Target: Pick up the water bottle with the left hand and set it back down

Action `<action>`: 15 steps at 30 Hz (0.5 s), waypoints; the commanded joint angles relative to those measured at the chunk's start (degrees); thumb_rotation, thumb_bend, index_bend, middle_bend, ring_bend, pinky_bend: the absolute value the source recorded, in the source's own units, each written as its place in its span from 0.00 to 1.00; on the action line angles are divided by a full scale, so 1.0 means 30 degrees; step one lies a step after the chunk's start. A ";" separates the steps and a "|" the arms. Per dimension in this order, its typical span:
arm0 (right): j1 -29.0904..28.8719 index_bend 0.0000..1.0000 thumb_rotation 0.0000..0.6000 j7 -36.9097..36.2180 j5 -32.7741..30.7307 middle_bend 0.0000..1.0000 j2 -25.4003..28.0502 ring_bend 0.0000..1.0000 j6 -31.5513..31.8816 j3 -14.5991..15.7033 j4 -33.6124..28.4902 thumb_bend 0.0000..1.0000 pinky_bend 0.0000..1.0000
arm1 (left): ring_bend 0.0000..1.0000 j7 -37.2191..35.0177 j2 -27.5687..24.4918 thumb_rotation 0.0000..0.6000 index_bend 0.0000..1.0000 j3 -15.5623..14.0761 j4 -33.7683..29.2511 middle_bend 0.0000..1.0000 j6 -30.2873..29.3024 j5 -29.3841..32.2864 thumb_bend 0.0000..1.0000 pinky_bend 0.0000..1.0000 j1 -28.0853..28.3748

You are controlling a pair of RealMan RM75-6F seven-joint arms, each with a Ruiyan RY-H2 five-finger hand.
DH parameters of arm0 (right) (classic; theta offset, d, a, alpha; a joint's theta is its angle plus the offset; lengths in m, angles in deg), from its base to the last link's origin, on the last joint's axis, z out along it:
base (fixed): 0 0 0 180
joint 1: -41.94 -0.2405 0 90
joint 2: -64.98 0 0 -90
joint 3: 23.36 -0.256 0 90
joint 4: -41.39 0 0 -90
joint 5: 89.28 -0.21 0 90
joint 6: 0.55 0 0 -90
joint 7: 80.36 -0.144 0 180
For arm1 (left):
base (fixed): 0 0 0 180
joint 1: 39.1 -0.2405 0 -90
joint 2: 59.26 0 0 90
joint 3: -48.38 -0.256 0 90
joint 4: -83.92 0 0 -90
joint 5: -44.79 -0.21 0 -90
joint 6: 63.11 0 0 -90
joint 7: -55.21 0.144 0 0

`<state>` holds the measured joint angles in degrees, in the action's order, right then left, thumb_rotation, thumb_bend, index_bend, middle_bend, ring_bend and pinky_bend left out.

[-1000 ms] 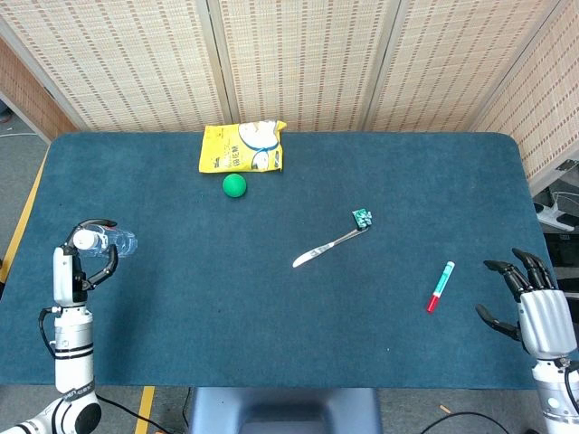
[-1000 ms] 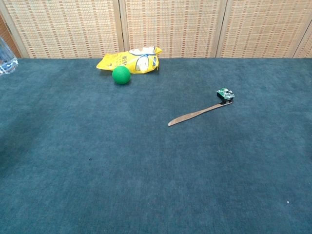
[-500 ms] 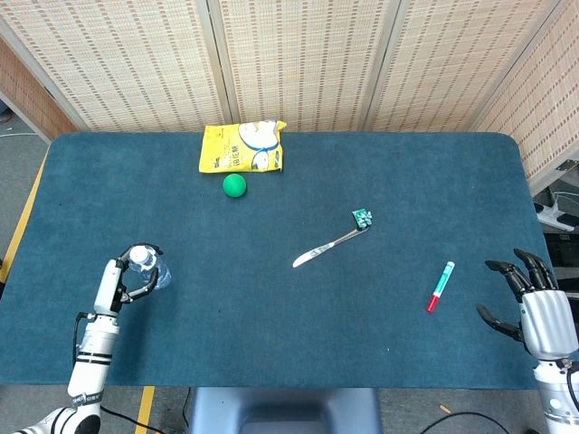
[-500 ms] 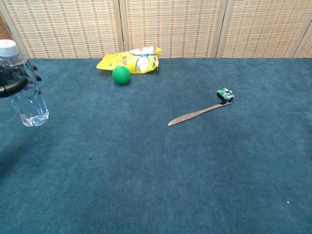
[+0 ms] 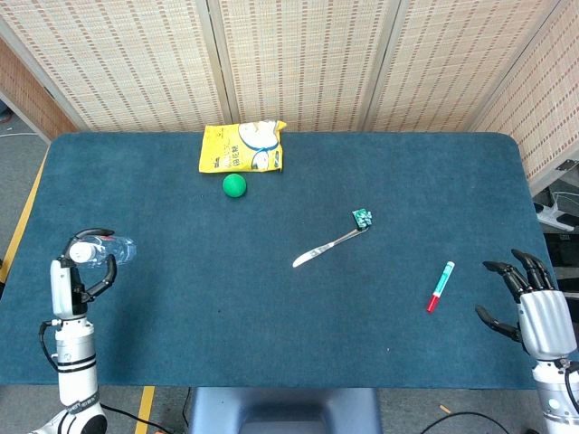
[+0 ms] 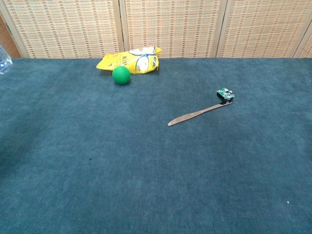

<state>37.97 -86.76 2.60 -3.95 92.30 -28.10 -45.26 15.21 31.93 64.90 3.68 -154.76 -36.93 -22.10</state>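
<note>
The clear water bottle (image 5: pixel 113 248) with a white cap is at the table's left edge in the head view, tilted with its cap toward my left hand (image 5: pixel 72 276). That hand grips the bottle near its neck, fingers curled around it. The chest view catches only a sliver of the bottle (image 6: pixel 4 62) at its far left border, and no hand. My right hand (image 5: pixel 536 306) hovers by the table's right front corner with its fingers spread and nothing in it.
A yellow snack bag (image 5: pixel 242 146) lies at the back with a green ball (image 5: pixel 234 184) just in front of it. A knife (image 5: pixel 324 249) and a small green clip (image 5: pixel 363 217) lie mid-table. A red and green marker (image 5: pixel 441 286) lies near my right hand.
Half a second ago my left hand held the bottle further right over the table; it has swung back left, so the bottle has nearly left the chest view. The right hand stayed put.
</note>
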 commanded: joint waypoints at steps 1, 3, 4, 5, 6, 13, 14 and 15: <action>-0.0021 0.25 1.00 0.0004 0.0028 0.31 0.0029 0.09 -0.0047 0.0025 -0.0023 0.10 0.13 | 0.52 0.0370 0.0840 1.00 0.62 -0.1058 0.1310 0.64 0.2781 0.0516 0.65 0.60 0.0663; -0.0025 0.25 1.00 -0.0008 -0.0034 0.31 0.0032 0.09 -0.0068 -0.0002 -0.0022 0.10 0.13 | 0.52 0.0359 0.1467 1.00 0.61 -0.1132 0.2238 0.64 0.3272 0.0616 0.65 0.60 0.0941; -0.0021 0.25 1.00 0.0028 -0.0073 0.31 0.0045 0.09 -0.0091 -0.0006 -0.0034 0.10 0.13 | 0.52 0.0314 0.1980 1.00 0.62 -0.1083 0.2961 0.64 0.3452 0.0726 0.65 0.60 0.1100; -0.0021 0.25 1.00 0.0032 -0.0082 0.31 0.0066 0.09 -0.0103 -0.0005 -0.0050 0.10 0.13 | 0.52 0.0274 0.2381 1.00 0.61 -0.1059 0.3483 0.64 0.3532 0.0828 0.65 0.60 0.1168; -0.0022 0.25 1.00 0.0001 -0.0078 0.31 0.0088 0.09 -0.0103 -0.0006 -0.0067 0.10 0.13 | 0.52 0.0241 0.2748 1.00 0.61 -0.1056 0.3942 0.64 0.3594 0.0926 0.65 0.60 0.1202; -0.0021 0.25 1.00 -0.0121 -0.0096 0.31 0.0107 0.09 -0.0051 -0.0050 -0.0048 0.10 0.13 | 0.48 0.0440 0.3996 1.00 0.53 -0.1000 0.6116 0.57 0.4524 0.1418 0.65 0.58 0.1554; -0.0027 0.25 1.00 -0.0154 -0.0099 0.31 0.0112 0.09 -0.0054 -0.0057 -0.0048 0.10 0.13 | 0.45 0.0405 0.4009 1.00 0.49 -0.1032 0.6226 0.54 0.4648 0.1428 0.65 0.56 0.1569; -0.0027 0.25 1.00 -0.0143 -0.0118 0.31 0.0105 0.09 -0.0059 -0.0064 -0.0040 0.10 0.13 | 0.43 0.0338 0.3998 1.00 0.46 -0.1055 0.6274 0.52 0.4791 0.1462 0.65 0.53 0.1572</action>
<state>37.89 -87.21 2.27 -3.64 92.14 -28.28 -45.39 16.25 43.69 61.88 22.15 -140.87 -32.80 -17.60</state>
